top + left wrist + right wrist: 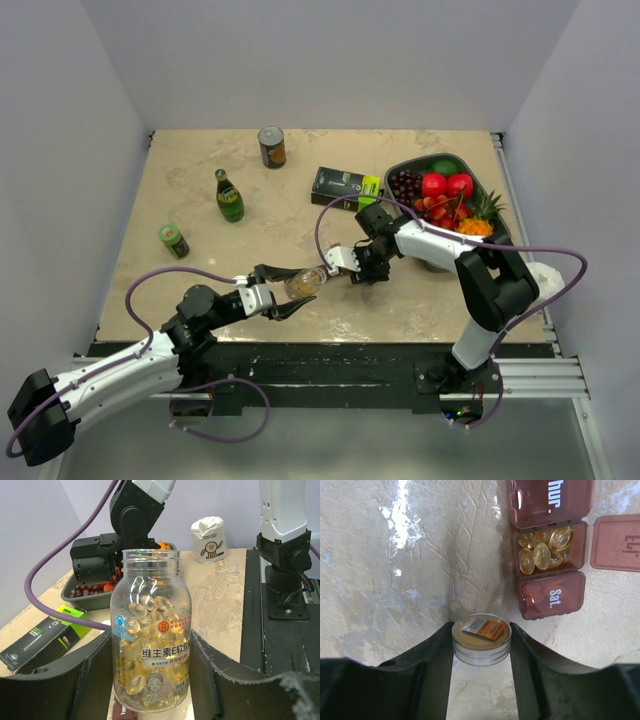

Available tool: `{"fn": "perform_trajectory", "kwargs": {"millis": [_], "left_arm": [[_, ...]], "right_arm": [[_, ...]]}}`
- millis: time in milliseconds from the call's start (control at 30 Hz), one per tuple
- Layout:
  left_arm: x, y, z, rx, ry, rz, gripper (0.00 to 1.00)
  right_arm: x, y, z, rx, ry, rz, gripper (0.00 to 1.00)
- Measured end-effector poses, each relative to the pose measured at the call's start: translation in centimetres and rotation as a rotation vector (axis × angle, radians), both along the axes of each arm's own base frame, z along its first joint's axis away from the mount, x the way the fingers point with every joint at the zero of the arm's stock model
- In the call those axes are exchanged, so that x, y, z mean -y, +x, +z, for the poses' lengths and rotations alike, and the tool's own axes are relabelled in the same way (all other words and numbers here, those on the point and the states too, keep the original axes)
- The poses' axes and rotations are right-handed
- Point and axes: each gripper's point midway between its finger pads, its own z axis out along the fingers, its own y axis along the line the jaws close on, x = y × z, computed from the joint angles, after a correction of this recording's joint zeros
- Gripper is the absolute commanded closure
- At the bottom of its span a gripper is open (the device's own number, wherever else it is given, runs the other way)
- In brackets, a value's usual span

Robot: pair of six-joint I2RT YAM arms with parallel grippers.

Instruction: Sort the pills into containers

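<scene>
A: Where are we standing with the pills?

B: We are looking at the strip (pixel 550 595) from the right wrist. Its Fri. cell is lying open, lid (pixel 618 542) folded out sideways, and capsules (pixel 542 550) are already sitting in it; the Thur. and Sat. cells on either side are shut.

A: And the bottle?

B: The left gripper (pixel 151 645) is pinching the bottle (pixel 151 605), jaws pressing on both sides at the label. The mouth is uncapped and more capsules are lying inside. A sliver of dark red is showing right under it, likely the strip; we are guessing it is being held there for tipping into a cell.

A: Why is the right arm sitting so low?

B: The right gripper (pixel 481 627) is hanging just beside the strip's Sat. end, with the cap (pixel 481 642) between its jaws. Both jaws are sitting against the cap's rim, so we are reading that as a pinch; whether the cap is resting on the table (pixel 395 580) or lifted, we cannot tell.

A: Is that making sense?

B: We are thinking so; a cap parked beside the strip, not on it, is leaving the cells free for pouring.
</scene>
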Motion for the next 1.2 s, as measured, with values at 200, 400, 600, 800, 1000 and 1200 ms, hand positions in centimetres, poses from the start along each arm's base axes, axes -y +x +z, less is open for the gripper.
{"fn": "perform_trajectory", "kwargs": {"millis": [200,400,600,800,1000,1200], "left_arm": [[0.0,0.0,0.1,-0.004,-0.002,-0.001,1.00],[0.1,0.0,0.6,-0.010,-0.017,-0.004,1.00],[0.5,0.3,1.6,-0.006,-0.045,-0.003,1.00],[0.9,1.6,4.7,0.015,-0.145,0.023,1.00],[0.3,3.5,6.7,-0.004,-0.259,0.073,1.00],[0.6,4.9,7.0,-0.035,-0.307,0.095,1.00]], "right_arm": [[-0.1,-0.6,0.2,-0.032,0.011,-0.018,0.66],[-0.6,-0.8,4.7,-0.051,0.125,-0.059,0.65],[-2.1,5.0,18.5,0.102,0.426,-0.131,0.65],[-4.9,5.5,30.3,0.145,0.726,-0.090,0.66],[-7.8,1.8,33.2,-0.109,0.930,-0.059,0.66],[-9.2,-0.7,34.3,-0.315,1.011,-0.037,0.66]]}}
